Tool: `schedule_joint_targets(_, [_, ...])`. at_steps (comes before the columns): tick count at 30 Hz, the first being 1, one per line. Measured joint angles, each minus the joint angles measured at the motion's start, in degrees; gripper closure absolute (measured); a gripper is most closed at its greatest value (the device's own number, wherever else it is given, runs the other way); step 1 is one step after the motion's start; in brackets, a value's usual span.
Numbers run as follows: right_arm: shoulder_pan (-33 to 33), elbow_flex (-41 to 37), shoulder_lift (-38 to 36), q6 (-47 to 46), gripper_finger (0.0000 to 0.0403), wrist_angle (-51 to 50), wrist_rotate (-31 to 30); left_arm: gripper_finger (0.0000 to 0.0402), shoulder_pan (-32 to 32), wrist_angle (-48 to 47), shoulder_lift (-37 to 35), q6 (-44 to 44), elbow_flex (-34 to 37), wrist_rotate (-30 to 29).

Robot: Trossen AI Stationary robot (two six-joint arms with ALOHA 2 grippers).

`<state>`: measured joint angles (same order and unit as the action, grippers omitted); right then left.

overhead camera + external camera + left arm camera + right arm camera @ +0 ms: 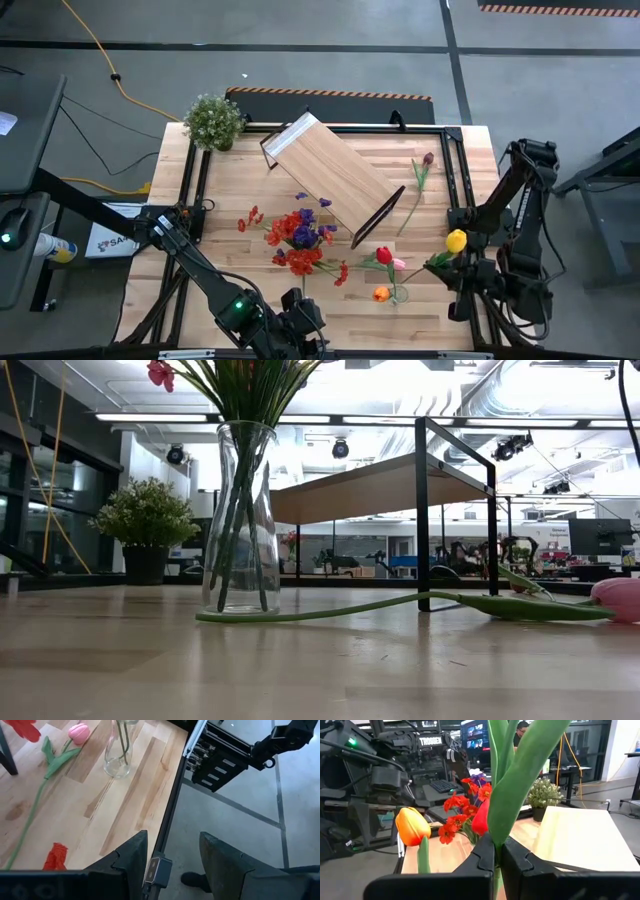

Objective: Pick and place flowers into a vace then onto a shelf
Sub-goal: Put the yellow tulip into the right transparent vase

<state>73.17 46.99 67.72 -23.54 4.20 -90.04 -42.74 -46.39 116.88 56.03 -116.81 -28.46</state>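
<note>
Yellow-headed artificial tulip (456, 240) on a long green stem was clamped in the right gripper (496, 854), its dark fingers pressed onto the stem, which rose upright between them with broad leaves above. It hung over the table's right edge, blossom up. The clear glass vase (240, 520), already holding red and purple sprays, stood well to that gripper's left, mid-table, beside the light-wood shelf (330, 175) with black frame legs. By my reading, the right arm was far nearer the job. The left gripper (170, 857) waited at the near table edge, fingers apart, empty. Loose tulips (385, 258) lay between.
</note>
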Motion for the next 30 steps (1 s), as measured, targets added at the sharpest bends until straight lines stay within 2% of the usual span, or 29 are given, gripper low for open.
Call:
schedule_joint_targets(12, [0.07, 3.50, -2.53, 13.04, 0.0402, 5.73, 0.88, 0.0190, 0.00, -0.02, 0.00, 0.02, 0.00, -0.47])
schedule_joint_targets(21, [0.07, 3.55, -2.31, 6.99, 0.0402, 6.05, 4.05, 0.0190, 0.00, -0.02, 0.00, 0.01, 0.00, -0.76])
schedule_joint_targets(30, [-0.02, 3.56, 1.58, 4.11, 0.0402, 5.96, 2.83, 0.0190, 0.02, 0.00, 0.00, 0.02, 0.00, -1.10])
